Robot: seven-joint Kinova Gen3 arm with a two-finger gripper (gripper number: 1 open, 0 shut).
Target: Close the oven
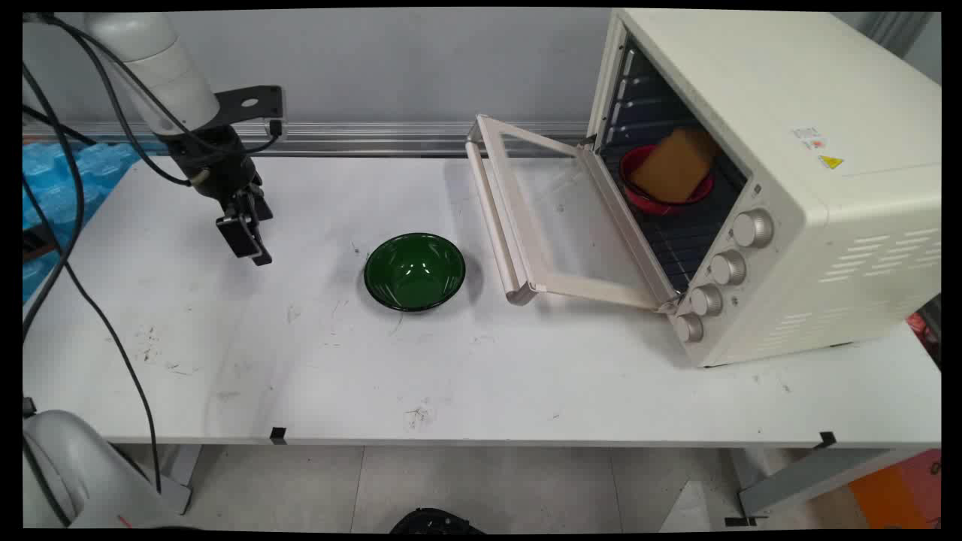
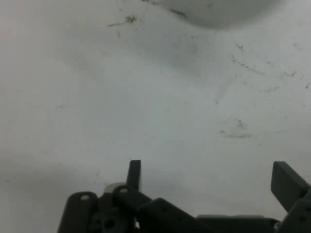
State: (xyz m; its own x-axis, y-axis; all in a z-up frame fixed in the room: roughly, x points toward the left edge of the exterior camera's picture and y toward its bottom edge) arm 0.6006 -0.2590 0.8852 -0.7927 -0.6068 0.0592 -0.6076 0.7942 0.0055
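Overhead, one claw (image 1: 252, 244) spread, empty; one green bowl (image 1: 414, 271), one oven (image 1: 766, 173).

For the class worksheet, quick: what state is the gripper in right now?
Gripper: open, holding nothing, above bare white table left of the green bowl.

Yellow warning triangle on oven (image 1: 830, 161)

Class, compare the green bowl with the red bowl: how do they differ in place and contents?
The green bowl stands on the open white table; the red bowl sits on the rack inside the toaster oven. The green bowl is empty; the red bowl holds a tan block. Both are round.
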